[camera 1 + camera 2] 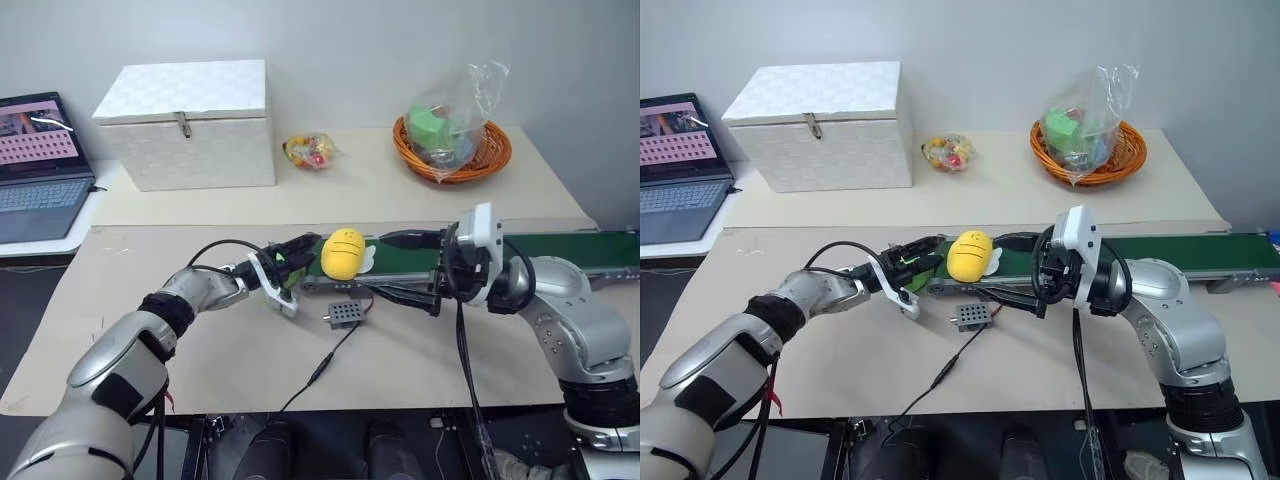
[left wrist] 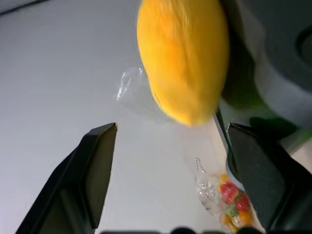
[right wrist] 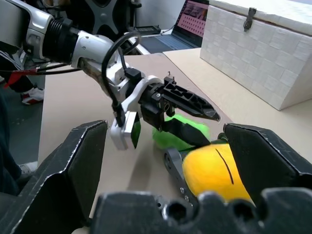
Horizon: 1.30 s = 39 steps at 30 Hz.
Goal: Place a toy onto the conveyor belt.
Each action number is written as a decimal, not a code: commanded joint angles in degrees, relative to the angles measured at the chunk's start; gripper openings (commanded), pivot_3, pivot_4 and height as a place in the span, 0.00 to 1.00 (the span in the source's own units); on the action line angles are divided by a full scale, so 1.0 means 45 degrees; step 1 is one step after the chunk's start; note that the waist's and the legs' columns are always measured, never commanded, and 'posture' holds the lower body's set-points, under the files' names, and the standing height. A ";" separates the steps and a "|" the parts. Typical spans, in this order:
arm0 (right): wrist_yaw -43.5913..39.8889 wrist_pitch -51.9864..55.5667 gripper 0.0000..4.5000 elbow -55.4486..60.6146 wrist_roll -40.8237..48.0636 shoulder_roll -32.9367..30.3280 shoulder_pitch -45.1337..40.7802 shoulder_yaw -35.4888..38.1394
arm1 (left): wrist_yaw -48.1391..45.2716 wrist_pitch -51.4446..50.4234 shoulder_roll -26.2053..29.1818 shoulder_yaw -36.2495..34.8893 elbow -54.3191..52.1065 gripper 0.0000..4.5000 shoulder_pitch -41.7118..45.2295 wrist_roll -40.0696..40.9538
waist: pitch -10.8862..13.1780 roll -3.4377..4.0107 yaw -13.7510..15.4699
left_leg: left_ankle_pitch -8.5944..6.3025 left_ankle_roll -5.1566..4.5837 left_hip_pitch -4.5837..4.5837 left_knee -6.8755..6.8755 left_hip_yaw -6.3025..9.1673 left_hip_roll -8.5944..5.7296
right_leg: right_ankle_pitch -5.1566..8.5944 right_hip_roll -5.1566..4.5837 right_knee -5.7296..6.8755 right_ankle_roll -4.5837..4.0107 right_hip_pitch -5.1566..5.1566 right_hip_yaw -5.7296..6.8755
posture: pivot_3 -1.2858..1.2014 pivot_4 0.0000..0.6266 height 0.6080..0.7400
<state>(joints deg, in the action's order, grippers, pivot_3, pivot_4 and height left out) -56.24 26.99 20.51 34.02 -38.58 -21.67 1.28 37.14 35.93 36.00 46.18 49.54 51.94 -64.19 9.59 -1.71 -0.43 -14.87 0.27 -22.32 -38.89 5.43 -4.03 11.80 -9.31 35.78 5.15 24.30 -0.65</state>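
We see the yellow egg-shaped plush toy (image 1: 343,253) sitting on the near end of the long dark-green conveyor belt in its grey metal frame (image 1: 560,246), which crosses the beige table (image 1: 250,350). Our left gripper (image 1: 303,253) has its two black fingers spread wide just beside the toy and holds nothing. Our right gripper (image 1: 400,268), on the toy's other side, also stands wide open and empty. A small grey control box (image 1: 343,313) lies on the table just in front of the belt's end.
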 commanded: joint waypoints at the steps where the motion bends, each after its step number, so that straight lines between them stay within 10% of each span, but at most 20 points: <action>1: -0.0104 -0.0096 1.00 0.0160 0.0178 -0.0001 -0.0217 0.0189 | -0.2675 0.0972 0.0494 -0.1486 -0.0320 0.82 -0.0174 0.2545 | 0.0000 0.0000 -0.0041 | 0.0000 0.0000 -0.0002 -0.0001 0.0000 0.0000 | 0.0000 0.0000 0.0001 0.0000 0.0002 0.0000 | 0.52 0.24 0.98; 4: -0.0176 -0.0122 1.00 0.0134 0.0179 -0.0039 -0.0190 0.0187 | -0.7962 0.1051 0.0650 -0.2866 -0.1007 0.82 -0.1101 0.6781 | -0.0001 0.0002 -0.0067 | -0.0001 -0.0002 -0.0002 -0.0006 0.0003 -0.0002 | 0.0000 -0.0006 0.0004 0.0000 0.0006 0.0001 | 0.52 0.24 0.98; 7: -0.0158 -0.0140 1.00 0.0176 0.0138 0.0018 -0.0122 0.0120 | -1.5931 -0.4490 0.1314 -0.4547 -0.6229 0.82 -0.3994 1.5631 | -0.0003 0.0011 -0.0202 | -0.0008 -0.0014 0.0003 -0.0005 0.0005 0.0004 | 0.0001 -0.0013 0.0019 -0.0001 0.0024 -0.0004 | 0.52 0.24 0.98; 11: -0.0136 -0.0114 1.00 0.0212 0.0118 -0.0005 -0.0062 0.0117 | -1.8783 -0.9549 0.1734 -0.7077 -1.1097 0.82 -0.6035 2.2438 | 0.0003 0.0015 -0.0391 | -0.0019 -0.0032 -0.0015 -0.0021 0.0064 0.0008 | 0.0001 -0.0020 0.0058 -0.0003 0.0077 -0.0024 | 0.52 0.24 0.98; 39: -0.0255 -0.0054 1.00 0.0165 0.0095 -0.0220 0.0010 0.0181 | -1.8806 -1.2473 0.0271 -0.9298 -1.4111 0.82 -0.7156 2.1309 | -0.0004 0.0026 -0.0119 | -0.0024 -0.0038 0.0100 -0.0014 0.0040 0.0007 | 0.0006 -0.0013 -0.0006 -0.0008 -0.0028 -0.0042 | 0.52 0.24 0.98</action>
<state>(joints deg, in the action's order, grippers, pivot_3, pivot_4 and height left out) -57.28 26.98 19.76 33.94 -39.00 -21.32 0.66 -46.98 -20.23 37.48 5.82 -12.06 18.38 31.70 9.57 -1.59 -0.97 -14.98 0.09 -21.88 -38.95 5.61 -4.00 11.83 -9.37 35.74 5.11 24.17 -0.84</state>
